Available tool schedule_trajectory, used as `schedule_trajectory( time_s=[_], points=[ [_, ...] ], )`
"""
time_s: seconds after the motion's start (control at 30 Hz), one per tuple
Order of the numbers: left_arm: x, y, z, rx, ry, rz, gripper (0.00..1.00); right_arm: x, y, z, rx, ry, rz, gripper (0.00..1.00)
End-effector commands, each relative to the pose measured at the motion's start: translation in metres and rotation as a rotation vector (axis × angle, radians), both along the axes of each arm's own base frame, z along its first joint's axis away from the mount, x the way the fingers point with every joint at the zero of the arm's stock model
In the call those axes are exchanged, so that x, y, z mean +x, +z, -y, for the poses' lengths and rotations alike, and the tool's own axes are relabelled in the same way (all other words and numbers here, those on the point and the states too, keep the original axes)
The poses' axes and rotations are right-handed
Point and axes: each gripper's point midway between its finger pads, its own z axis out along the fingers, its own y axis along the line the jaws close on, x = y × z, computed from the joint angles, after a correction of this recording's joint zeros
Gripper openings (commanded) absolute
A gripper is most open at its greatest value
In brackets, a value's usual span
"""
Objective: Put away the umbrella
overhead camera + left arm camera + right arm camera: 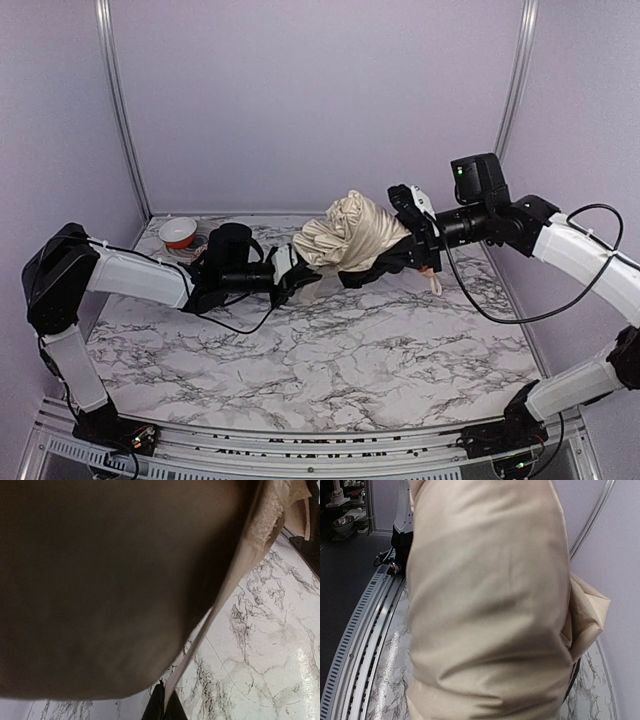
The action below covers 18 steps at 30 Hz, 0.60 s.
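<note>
Left gripper is pinching shut on the canopy's left edge. The umbrella is hanging bunched well above the marble table, long axis running left to right between the arms. Right gripper is clamping the handle end.

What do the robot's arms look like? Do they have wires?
Both the left arm and the right arm have smooth white sections joined by chunky black joints. Thin black cables trail from each. A black camera box with a tiny green light sits on the right one.
</note>
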Motion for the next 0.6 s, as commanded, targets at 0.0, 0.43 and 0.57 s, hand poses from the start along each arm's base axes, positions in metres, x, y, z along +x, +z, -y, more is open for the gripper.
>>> schedule_trajectory(
  time_s=[0.0,0.43,0.57],
  points=[
    [0.026,-0.031,-0.036,0.139,0.052,-0.013,0.00,-0.037,0.027,0.007,0.008,0.075,0.054,0.00],
    [0.064,-0.023,-0.013,0.198,-0.087,0.087,0.00,-0.089,-0.039,-0.060,-0.152,0.168,0.179,0.00],
    [0.046,-0.035,0.002,0.221,-0.153,0.108,0.00,-0.076,-0.033,-0.063,-0.092,0.091,0.308,0.00]
  ],
)
